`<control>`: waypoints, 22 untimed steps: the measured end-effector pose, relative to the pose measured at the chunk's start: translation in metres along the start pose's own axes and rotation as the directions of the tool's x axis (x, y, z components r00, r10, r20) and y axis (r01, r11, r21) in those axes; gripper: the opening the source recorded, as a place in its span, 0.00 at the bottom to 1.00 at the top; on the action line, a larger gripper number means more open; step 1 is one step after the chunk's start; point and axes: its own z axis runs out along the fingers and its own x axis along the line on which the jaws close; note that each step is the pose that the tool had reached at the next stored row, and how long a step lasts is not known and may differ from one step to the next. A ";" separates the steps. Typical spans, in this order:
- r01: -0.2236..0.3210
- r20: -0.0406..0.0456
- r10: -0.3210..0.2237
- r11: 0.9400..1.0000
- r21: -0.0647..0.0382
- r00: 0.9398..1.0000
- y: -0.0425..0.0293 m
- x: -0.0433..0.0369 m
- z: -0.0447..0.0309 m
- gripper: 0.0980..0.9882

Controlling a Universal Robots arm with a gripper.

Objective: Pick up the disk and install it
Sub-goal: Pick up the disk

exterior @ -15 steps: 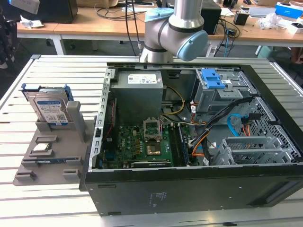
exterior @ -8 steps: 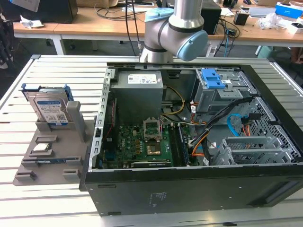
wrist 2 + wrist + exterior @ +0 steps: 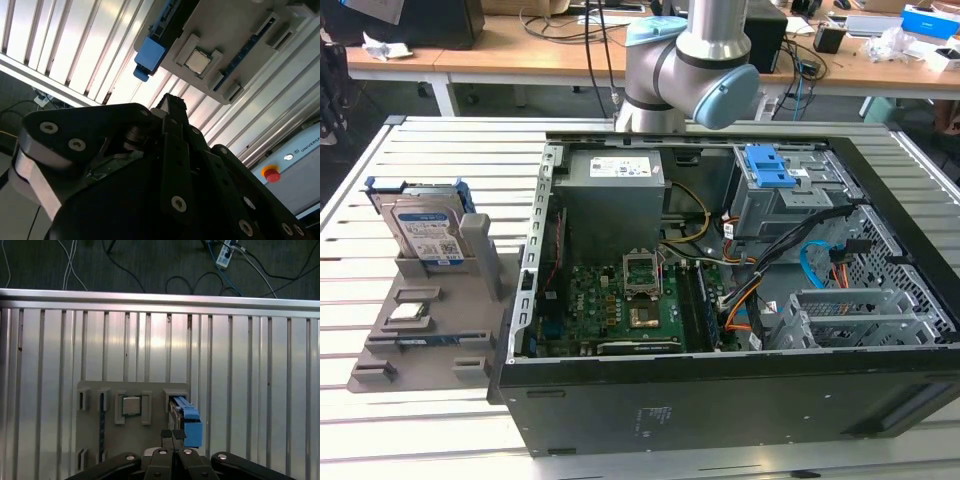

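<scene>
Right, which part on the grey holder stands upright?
The blue-framed disk stands on edge in its slot; the small square chip lies flat in its recess.

Metal disk (image 3: 425, 230), matt plastic holder (image 3: 480, 250)

One disk (image 3: 428, 232), one processor chip (image 3: 408, 311), one grey holder (image 3: 380, 365), one computer case (image 3: 720, 410).

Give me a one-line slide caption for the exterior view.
Silver-grey rectangular hard disk in a blue plastic frame stands upright in a grey plastic holder beside the open black metal computer case.
</scene>
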 end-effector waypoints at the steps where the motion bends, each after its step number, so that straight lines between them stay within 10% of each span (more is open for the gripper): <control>1: 0.000 0.000 0.000 1.000 0.000 1.000 0.0000 0.0000 0.0000 0.08; 6: 0.002 0.000 -0.002 1.000 0.000 1.000 0.0000 0.0000 0.0000 0.49; 9: 0.002 0.000 -0.002 1.000 0.000 1.000 0.0000 0.0000 0.0000 0.56; 22: 0.003 -0.001 -0.003 1.000 0.000 1.000 -0.0034 -0.0100 0.0016 0.56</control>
